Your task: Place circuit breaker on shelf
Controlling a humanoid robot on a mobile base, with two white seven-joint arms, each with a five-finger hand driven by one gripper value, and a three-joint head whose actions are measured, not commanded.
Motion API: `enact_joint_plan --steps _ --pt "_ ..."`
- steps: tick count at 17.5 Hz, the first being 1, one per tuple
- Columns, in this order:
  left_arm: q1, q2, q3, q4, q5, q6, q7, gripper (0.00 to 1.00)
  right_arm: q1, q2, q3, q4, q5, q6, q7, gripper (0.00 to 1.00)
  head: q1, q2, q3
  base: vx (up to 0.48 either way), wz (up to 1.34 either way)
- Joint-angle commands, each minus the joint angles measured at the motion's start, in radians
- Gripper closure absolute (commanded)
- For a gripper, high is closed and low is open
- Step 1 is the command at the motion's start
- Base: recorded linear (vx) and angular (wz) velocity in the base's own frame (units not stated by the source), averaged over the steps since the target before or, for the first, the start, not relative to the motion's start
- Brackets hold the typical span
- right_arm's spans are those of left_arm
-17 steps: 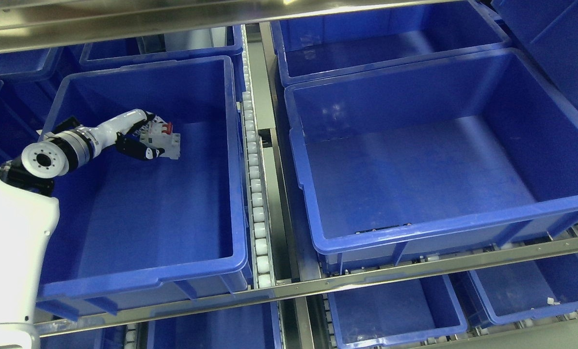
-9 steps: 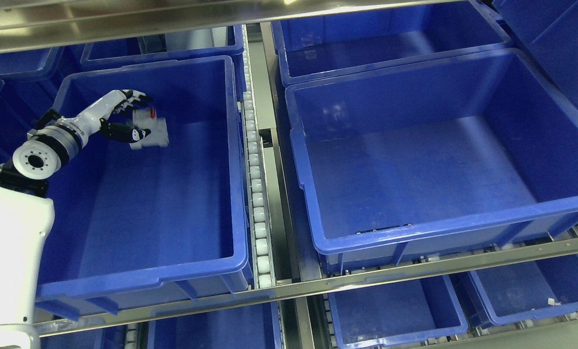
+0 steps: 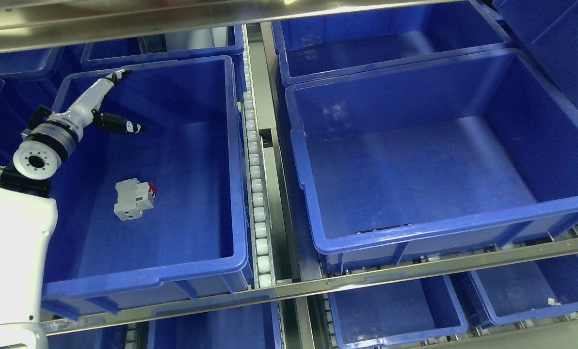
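Left hand [image 3: 105,104] spread open and empty above the left bin [image 3: 231,145].
Circuit breaker [image 3: 134,199] is seen lying below and nearer the camera on the bin floor, well apart, its long axis slanted; right arm is not seen.

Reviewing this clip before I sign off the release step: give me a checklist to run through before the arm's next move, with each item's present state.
1. Circuit breaker lies on the floor of the left blue bin: ok.
2. Left hand open, holding nothing: ok.
3. Hand apart from the breaker, up near the bin's far left corner: ok.
4. Breaker upright: not ok, it looks to lie on its side.
5. Breaker settled and at rest: cannot tell.
6. Right arm's position: cannot tell, out of view.
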Motion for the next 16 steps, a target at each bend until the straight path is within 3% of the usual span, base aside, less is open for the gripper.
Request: enact_joint_plan --steps 1,3,5,8,13,16 --pt "-0.068 -0.132 0.247 -0.046 0.025 0.0 0.036 0.0 0.0 -0.017 0.0 0.0 0.0 0.0 0.001 0.0 0.0 0.0 0.0 0.0 0.0" --pt "-0.077 -0.221 0.378 -0.097 0.068 0.002 0.044 0.0 0.0 -0.017 0.0 0.0 0.0 0.0 0.001 0.0 0.0 0.0 0.0 0.0 0.0" --pt "-0.068 -0.345 0.491 -0.189 0.23 -0.003 0.115 0.0 0.001 -0.017 0.0 0.0 0.0 0.0 0.001 0.0 0.0 0.0 0.0 0.0 0.0" --pt "-0.004 -0.345 0.501 -0.319 0.329 -0.003 0.258 0.0 0.0 -0.017 0.0 0.0 0.0 0.0 0.001 0.0 0.0 0.0 0.0 0.0 0.0" --pt "0.215 -0.345 0.342 -0.612 0.332 0.137 0.275 0.0 0.0 -0.017 0.0 0.0 0.0 0.0 0.001 0.0 0.0 0.0 0.0 -0.018 0.01" --pt "0.284 -0.345 0.308 -0.677 0.332 0.138 0.275 0.0 0.0 -0.017 -0.002 0.0 0.0 0.0 0.001 0.0 0.0 0.0 0.0 -0.079 0.1"
